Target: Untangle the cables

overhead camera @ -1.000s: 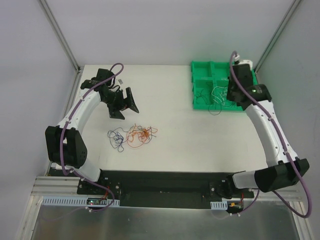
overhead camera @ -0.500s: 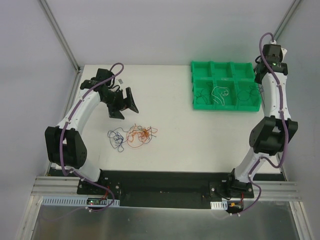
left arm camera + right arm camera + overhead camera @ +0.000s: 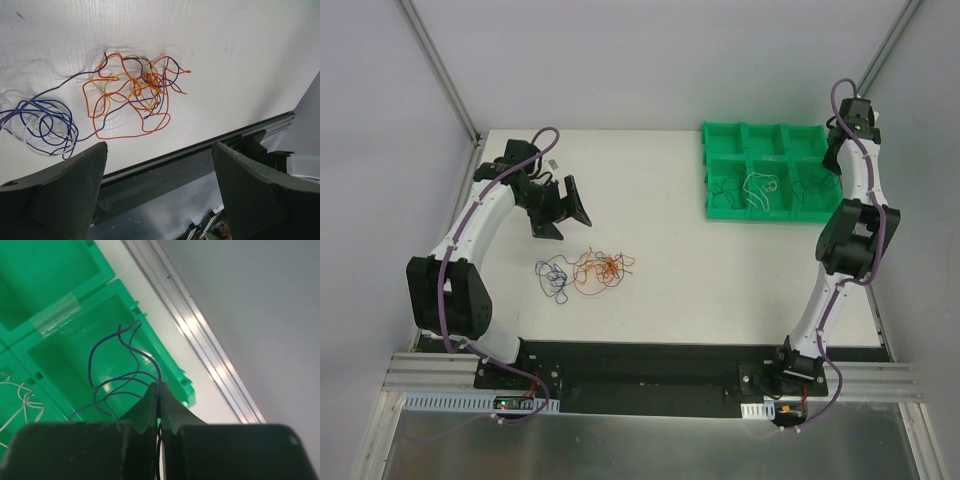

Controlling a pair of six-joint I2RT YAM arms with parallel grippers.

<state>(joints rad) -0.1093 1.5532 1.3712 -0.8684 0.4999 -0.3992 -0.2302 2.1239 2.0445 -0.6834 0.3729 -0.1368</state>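
Observation:
A knot of orange and red cables (image 3: 601, 268) lies on the white table beside a looser blue-purple coil (image 3: 553, 275). In the left wrist view the orange knot (image 3: 135, 95) and blue-purple coil (image 3: 47, 122) overlap, with a faint white strand among the blue. My left gripper (image 3: 563, 208) hovers behind them, open and empty (image 3: 159, 150). My right gripper (image 3: 159, 390) is shut on a thin blue-purple cable (image 3: 107, 370) that curls above the green tray's right front compartment (image 3: 60, 350). In the top view the right gripper (image 3: 833, 160) is at the tray's right end.
The green tray (image 3: 770, 140) with several compartments stands at the back right; a white cable (image 3: 760, 187) and a dark cable (image 3: 725, 190) lie in its front compartments. The table's black front edge (image 3: 200, 150) is well clear of the left fingers. Frame posts stand at the back corners.
My right arm has swung from over the tray's middle to its far right end and come down, still shut on the cable. The left gripper shifted slightly left.

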